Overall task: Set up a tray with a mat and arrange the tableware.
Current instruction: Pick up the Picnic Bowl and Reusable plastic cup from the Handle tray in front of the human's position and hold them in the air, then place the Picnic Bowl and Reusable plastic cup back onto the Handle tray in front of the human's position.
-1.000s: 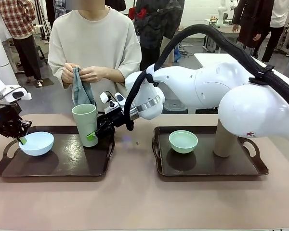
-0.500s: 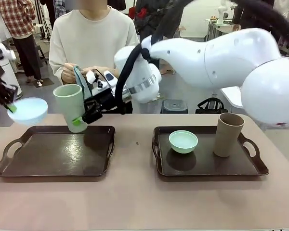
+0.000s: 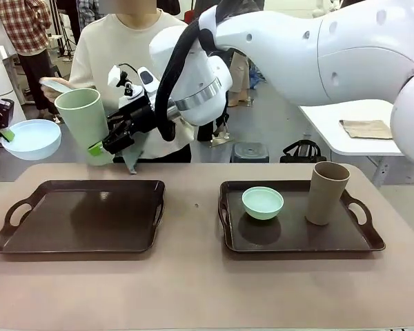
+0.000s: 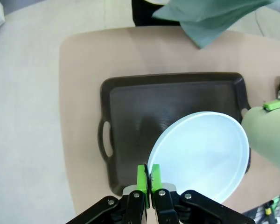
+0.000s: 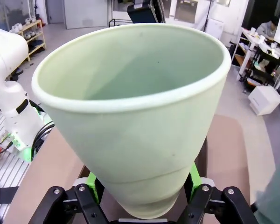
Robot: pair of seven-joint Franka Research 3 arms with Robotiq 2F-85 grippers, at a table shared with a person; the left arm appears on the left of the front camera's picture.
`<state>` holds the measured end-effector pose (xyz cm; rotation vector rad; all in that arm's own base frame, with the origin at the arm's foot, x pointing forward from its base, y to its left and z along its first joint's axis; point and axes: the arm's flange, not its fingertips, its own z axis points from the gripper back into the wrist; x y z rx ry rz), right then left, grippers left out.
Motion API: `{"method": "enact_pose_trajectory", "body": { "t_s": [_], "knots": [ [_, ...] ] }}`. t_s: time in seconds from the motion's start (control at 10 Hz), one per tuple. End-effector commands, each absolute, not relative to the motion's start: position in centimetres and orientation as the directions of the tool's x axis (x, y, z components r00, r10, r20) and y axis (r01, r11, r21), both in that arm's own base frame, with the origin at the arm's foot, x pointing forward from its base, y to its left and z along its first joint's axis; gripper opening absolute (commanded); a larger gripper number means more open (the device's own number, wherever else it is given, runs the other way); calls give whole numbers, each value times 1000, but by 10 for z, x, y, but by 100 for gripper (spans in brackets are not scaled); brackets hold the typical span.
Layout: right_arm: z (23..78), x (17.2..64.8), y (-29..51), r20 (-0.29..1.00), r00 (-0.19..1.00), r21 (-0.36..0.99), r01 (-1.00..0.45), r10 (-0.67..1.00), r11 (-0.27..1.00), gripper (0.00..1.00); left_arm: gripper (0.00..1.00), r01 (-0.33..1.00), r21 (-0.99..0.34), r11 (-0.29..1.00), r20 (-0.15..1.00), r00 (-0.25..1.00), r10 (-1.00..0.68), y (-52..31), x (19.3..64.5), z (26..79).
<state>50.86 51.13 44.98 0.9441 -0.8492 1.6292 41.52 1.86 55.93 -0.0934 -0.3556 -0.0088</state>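
Note:
My left gripper (image 3: 3, 131) is shut on the rim of the pale blue bowl (image 3: 29, 138), holding it in the air above the left end of the left tray (image 3: 79, 215). In the left wrist view the fingertips (image 4: 142, 173) pinch the bowl (image 4: 200, 154) above the bare tray (image 4: 177, 105). My right gripper (image 3: 100, 146) is shut on the pale green tumbler (image 3: 83, 118), tilted and held high over the tray's far edge; the tumbler (image 5: 135, 107) sits between its pads (image 5: 94, 181). The mint green bowl (image 3: 262, 202) and tan-brown tumbler (image 3: 326, 193) stand on the right tray (image 3: 297, 241). The person holds a grey-green cloth mat (image 3: 132, 163), also seen from the wrist (image 4: 214, 18).
The person stands at the table's far side, behind the left tray, with hands mostly hidden by my right arm and the tumbler. A white side table (image 3: 345, 127) with a folded tan cloth (image 3: 366, 128) stands at the back right.
Both grippers have risen, lifting the blue bowl and the green tumbler off the left tray, which now lies bare. The person's cloth has opened out behind the tumbler.

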Motion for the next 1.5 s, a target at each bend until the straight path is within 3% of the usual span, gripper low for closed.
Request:
{"method": "enact_pose_trajectory", "body": {
  "t_s": [0.0,1.4],
  "knots": [
    [442,509,515,894,-169,-69,-967,415,-245,21,0,37,-90,995,352,936,-2,17,414,561],
    [442,509,515,894,-169,-69,-967,415,-245,21,0,37,-90,995,352,936,-2,17,414,561]
  ]
}}
